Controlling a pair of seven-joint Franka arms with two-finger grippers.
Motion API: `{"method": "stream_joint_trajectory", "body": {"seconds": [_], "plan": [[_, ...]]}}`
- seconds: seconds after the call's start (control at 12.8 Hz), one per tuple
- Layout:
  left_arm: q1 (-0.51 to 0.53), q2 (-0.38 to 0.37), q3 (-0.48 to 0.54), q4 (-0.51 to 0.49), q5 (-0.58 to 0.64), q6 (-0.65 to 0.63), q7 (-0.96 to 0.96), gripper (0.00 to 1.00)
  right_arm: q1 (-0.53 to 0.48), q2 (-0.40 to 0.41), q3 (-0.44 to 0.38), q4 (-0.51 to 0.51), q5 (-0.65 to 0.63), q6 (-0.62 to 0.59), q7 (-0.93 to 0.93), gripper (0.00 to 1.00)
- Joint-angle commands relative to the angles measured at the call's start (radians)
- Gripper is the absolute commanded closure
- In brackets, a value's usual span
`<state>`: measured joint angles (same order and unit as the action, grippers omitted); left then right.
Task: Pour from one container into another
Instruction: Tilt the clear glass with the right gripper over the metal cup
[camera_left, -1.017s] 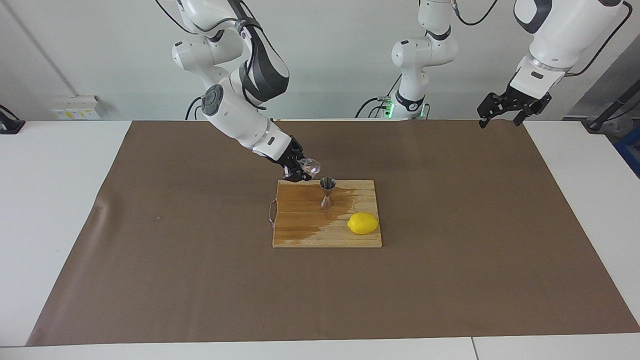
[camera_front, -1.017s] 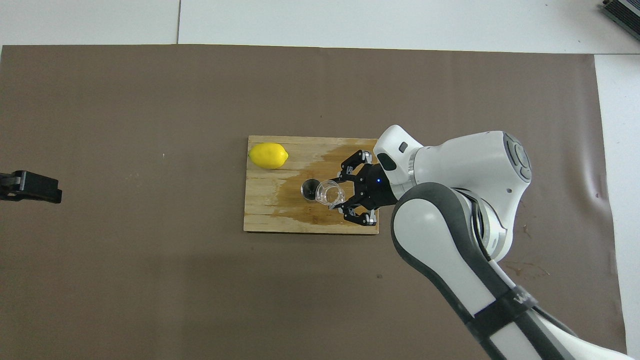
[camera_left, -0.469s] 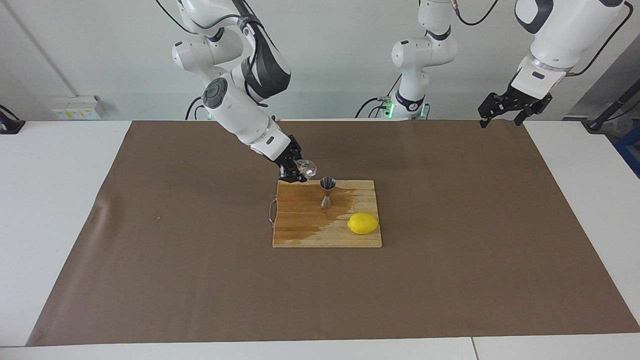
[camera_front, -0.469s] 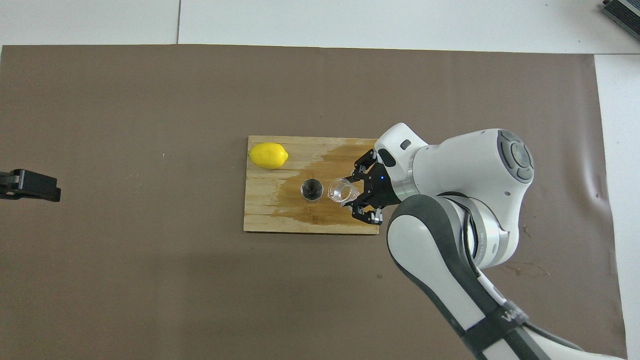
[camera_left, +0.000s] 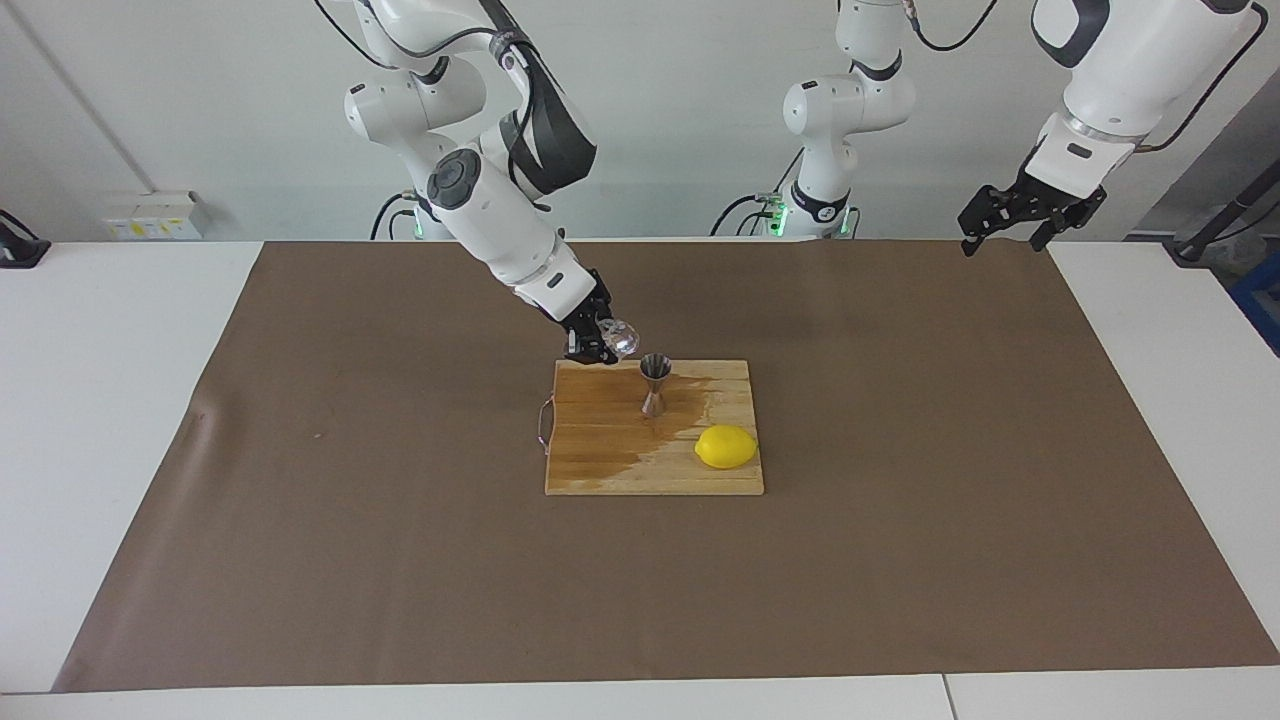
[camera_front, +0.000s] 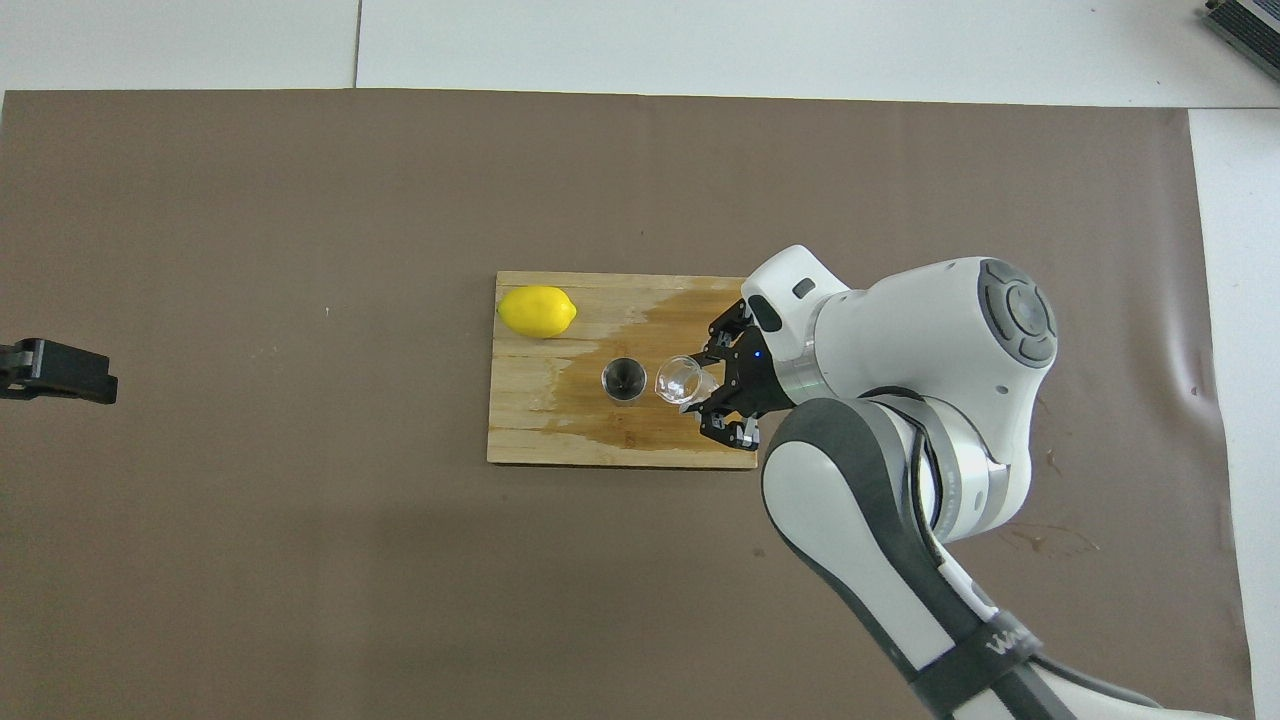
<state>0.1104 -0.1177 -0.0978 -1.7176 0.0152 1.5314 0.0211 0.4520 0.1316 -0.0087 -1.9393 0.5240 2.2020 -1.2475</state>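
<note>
Right gripper (camera_left: 597, 342): clenched on the glass cup (camera_left: 620, 340), which is held tilted at frame centre, mouth toward the jigger.
Jigger (camera_left: 655, 383): upright on the cutting board (camera_left: 600, 470), just beside the cup, apart.
Left gripper (camera_left: 1020, 215): fingers spread, raised at upper right, waiting.

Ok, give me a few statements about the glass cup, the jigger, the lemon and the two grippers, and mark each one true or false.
1. The right gripper holds the glass cup in the air. True.
2. The jigger lies on its side. False: it stands upright on the cutting board.
3. The lemon lies on the board, farther from the robots than the jigger. True.
4. The left gripper grips the lemon. False: it waits in the air at the left arm's end of the table.
5. The board is dry. False: a dark wet patch surrounds the jigger.
</note>
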Motion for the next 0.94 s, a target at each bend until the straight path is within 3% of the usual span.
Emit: {"method": "stream_joint_trajectory", "body": {"seconds": [0.0, 0.86], "plan": [[0.009, -0.019, -0.005, -0.02, 0.009, -0.005, -0.001, 0.0, 0.005, 0.037, -0.005, 0.061, -0.054, -0.008, 0.066, 1.0], [0.009, -0.02, -0.005, -0.02, 0.009, -0.005, -0.001, 0.0, 0.04, 0.063, -0.01, 0.102, -0.148, -0.028, 0.292, 1.0]]}}
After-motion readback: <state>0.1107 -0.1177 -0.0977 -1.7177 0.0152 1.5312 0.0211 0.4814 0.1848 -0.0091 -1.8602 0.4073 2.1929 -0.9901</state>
